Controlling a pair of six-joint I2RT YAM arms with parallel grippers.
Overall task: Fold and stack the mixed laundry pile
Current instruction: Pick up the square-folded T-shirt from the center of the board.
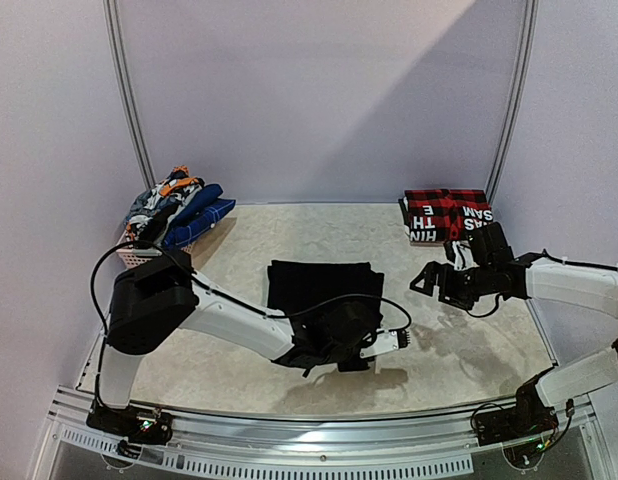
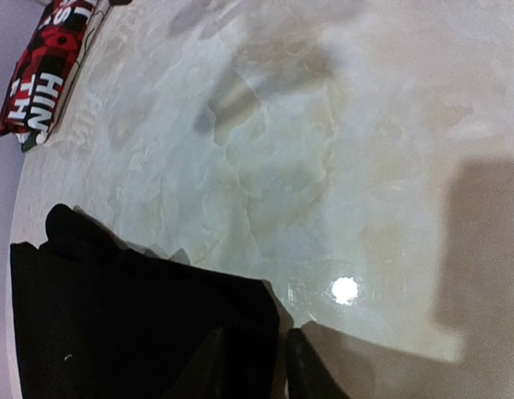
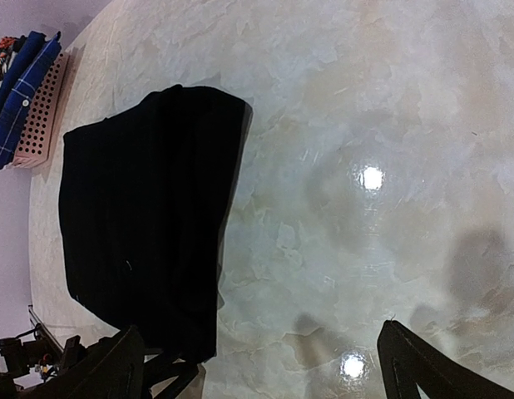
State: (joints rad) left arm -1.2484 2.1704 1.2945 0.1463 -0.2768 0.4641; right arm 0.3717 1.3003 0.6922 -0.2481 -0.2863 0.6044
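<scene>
**Left arm** [image 1: 239, 325]: stretched low across the near half of the table [image 1: 469, 350]. The elbow is raised over the base and the forearm is laid out toward the right. The left gripper [image 1: 395, 340] is held at the near right corner of the black garment [image 1: 324, 285]. In the left wrist view its fingers [image 2: 311, 370] are seen close together with a narrow gap between them, and the cloth edge lies against one of them. Whether any cloth is pinched cannot be told.

**Black garment:** spread flat and roughly square at mid-table, between the two arms.

**Right arm** [image 1: 579, 280]: extended in from the right side, with the forearm about level and the wrist turned toward the centre. The right gripper [image 1: 429, 280] is hung over bare table just right of the garment. Its jaws are spread wide and nothing is held.

**Laundry pile** [image 1: 179, 205]: heaped in the pale lattice basket [image 1: 139, 256] at the far left corner, with blue plaid on top. A folded red-and-black plaid piece [image 1: 447, 212] with white lettering is set at the far right, well apart from the basket.
</scene>
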